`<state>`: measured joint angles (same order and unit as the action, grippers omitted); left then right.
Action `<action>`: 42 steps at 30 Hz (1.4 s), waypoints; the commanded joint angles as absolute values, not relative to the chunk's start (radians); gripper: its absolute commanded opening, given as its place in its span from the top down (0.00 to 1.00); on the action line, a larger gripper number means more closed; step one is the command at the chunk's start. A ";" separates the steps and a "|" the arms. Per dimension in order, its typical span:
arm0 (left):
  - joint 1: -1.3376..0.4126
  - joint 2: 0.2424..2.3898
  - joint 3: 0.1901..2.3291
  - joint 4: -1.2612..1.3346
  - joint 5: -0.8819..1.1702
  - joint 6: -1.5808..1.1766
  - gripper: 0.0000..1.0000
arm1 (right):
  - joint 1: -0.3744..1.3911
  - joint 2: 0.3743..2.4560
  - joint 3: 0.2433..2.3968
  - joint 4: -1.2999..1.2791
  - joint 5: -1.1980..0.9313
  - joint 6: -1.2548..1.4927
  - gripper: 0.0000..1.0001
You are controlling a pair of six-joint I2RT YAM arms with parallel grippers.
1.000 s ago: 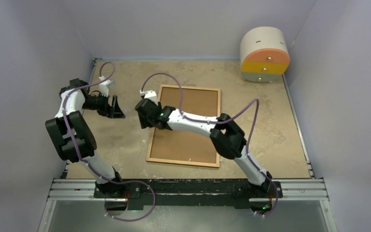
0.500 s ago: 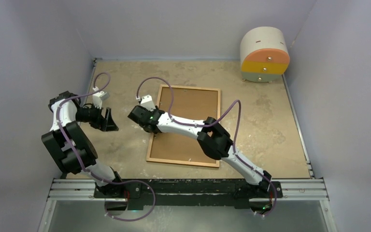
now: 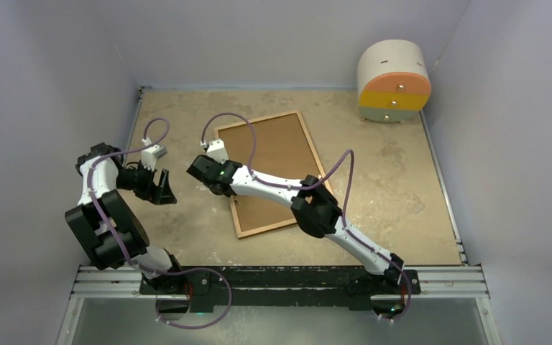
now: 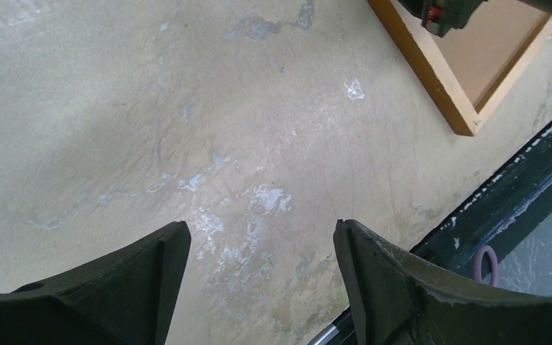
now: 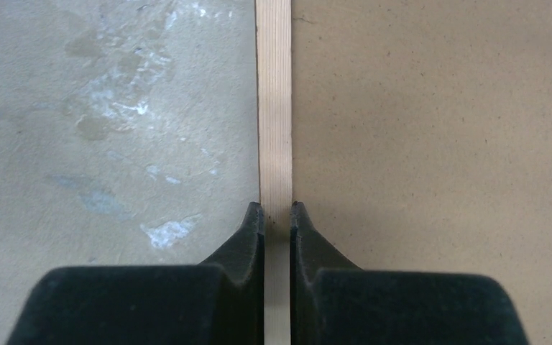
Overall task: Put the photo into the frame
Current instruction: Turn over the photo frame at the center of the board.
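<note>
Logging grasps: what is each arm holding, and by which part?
Right gripper pinches the frame by its long left edge; left gripper holds nothing.

A round drawer cabinet (image 3: 394,80) stands at the far right corner of the table (image 3: 402,180) — cream body, three stacked drawer fronts, salmon-orange on top, yellow under it, a paler one lowest, each with a small knob. The table is beige and mottled with whitish scuffs. Pale lilac walls (image 3: 273,36) close its far, left and right sides — a metal rail (image 3: 449,282) runs along its near edge.
</note>
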<state>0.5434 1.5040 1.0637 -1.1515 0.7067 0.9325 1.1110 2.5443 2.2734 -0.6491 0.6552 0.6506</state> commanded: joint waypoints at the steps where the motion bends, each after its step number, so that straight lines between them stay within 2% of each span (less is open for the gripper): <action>1: 0.566 1.466 1.082 -1.115 0.683 0.901 0.22 | 1.120 2.393 2.336 -0.617 0.589 0.715 1.00; 13: 0.584 1.443 1.193 -1.178 0.724 0.839 0.24 | 1.106 2.063 2.319 -0.399 0.328 0.919 1.00; 20: 0.584 1.415 1.355 -1.248 0.805 0.808 0.28 | 1.021 1.900 2.087 -0.137 0.119 1.128 1.00; 23: 0.579 1.407 1.386 -1.247 0.811 0.800 0.29 | 0.981 1.863 1.994 -0.086 0.060 1.171 1.00; 28: 0.547 1.392 1.381 -1.224 0.802 0.780 0.30 | 0.916 1.766 1.722 0.088 -0.026 1.243 1.00; 32: 0.468 1.382 1.394 -1.181 0.808 0.706 0.33 | 0.878 1.717 1.620 0.076 -0.040 1.208 0.99; 36: 0.316 1.349 1.459 -1.086 0.762 0.545 0.34 | 0.855 1.736 1.606 0.055 -0.096 1.175 0.68; 42: 0.257 1.380 1.507 -1.097 0.709 0.548 0.35 | 0.842 1.747 1.611 0.052 -0.114 1.175 0.40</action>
